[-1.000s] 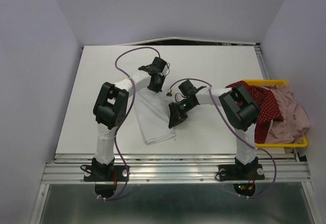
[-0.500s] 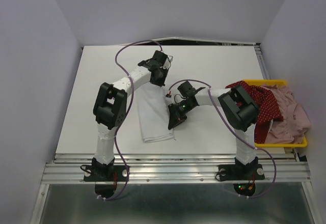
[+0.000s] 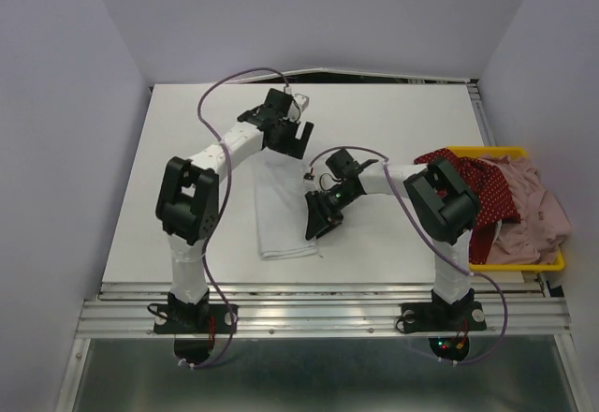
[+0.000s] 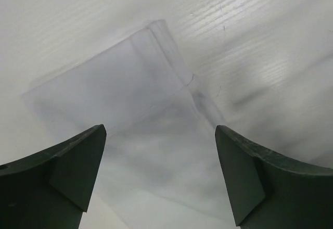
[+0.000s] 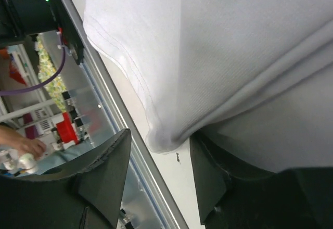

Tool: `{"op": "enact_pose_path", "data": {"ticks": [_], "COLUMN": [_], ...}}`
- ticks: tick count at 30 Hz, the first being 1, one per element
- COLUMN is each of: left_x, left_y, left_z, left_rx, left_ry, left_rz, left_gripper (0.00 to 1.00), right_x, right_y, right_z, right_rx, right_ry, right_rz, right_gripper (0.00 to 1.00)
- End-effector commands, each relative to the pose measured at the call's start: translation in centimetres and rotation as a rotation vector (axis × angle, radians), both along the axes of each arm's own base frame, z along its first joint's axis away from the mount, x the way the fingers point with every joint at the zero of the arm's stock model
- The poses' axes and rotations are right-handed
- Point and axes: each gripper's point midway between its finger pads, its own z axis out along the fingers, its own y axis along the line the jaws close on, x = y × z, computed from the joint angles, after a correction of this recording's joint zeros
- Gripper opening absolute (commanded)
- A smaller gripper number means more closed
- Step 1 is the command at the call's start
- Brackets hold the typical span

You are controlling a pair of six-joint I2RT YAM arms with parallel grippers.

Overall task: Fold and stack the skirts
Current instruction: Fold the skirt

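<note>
A white folded cloth (image 3: 277,213) lies flat in the middle of the table. My left gripper (image 3: 298,137) hovers open above its far end, and the left wrist view shows the cloth's folded corner (image 4: 156,57) below the spread jaws (image 4: 160,130), which hold nothing. My right gripper (image 3: 312,227) sits low at the cloth's right edge, open. In the right wrist view the cloth's hem (image 5: 156,135) hangs between the parted fingertips (image 5: 160,134), unclamped. The dark red dotted skirt (image 3: 487,192) and the pink skirt (image 3: 535,213) lie heaped at the right.
The two skirts sit in a yellow tray (image 3: 554,264) at the table's right edge, spilling over its rim. Purple cables (image 3: 220,103) loop off both arms. A metal rail (image 3: 318,290) runs along the table's near edge.
My left gripper has opened, let go of the white cloth and pulled back toward the far side. My right gripper's jaws have parted wider at the cloth's right edge.
</note>
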Motion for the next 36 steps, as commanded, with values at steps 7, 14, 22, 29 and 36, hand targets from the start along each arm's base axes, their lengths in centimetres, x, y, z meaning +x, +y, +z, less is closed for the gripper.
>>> {"op": "enact_pose_path", "data": {"ticks": [7, 14, 22, 29, 36], "left_x": [-5.8, -15.5, -24.6, -27.6, -28.4], "left_y": [7.1, 6.4, 2.3, 1.2, 1.1], "left_z": [17.4, 10.8, 5.6, 1.4, -1.4], "left_rx": [0.034, 0.19, 0.119, 0.145, 0.228], "left_ry": [-0.569, -0.551, -0.589, -0.549, -0.517], "left_rz": [-0.242, -0.611, -0.825, -0.965, -1.05], "left_gripper": [0.99, 0.89, 0.87, 0.84, 0.8], "right_x": [2.3, 1.4, -1.2, -1.8, -1.8], "right_y": [-1.9, -2.0, -2.1, -1.0, 0.2], "right_z": [5.7, 5.4, 1.5, -0.7, -0.6], "right_rx": [-0.016, -0.024, 0.004, 0.013, 0.069], "right_ry": [-0.235, -0.171, 0.012, 0.107, 0.151], "right_rz": [-0.022, -0.06, -0.25, -0.274, -0.253], "right_gripper": [0.53, 0.53, 0.54, 0.52, 0.18]}}
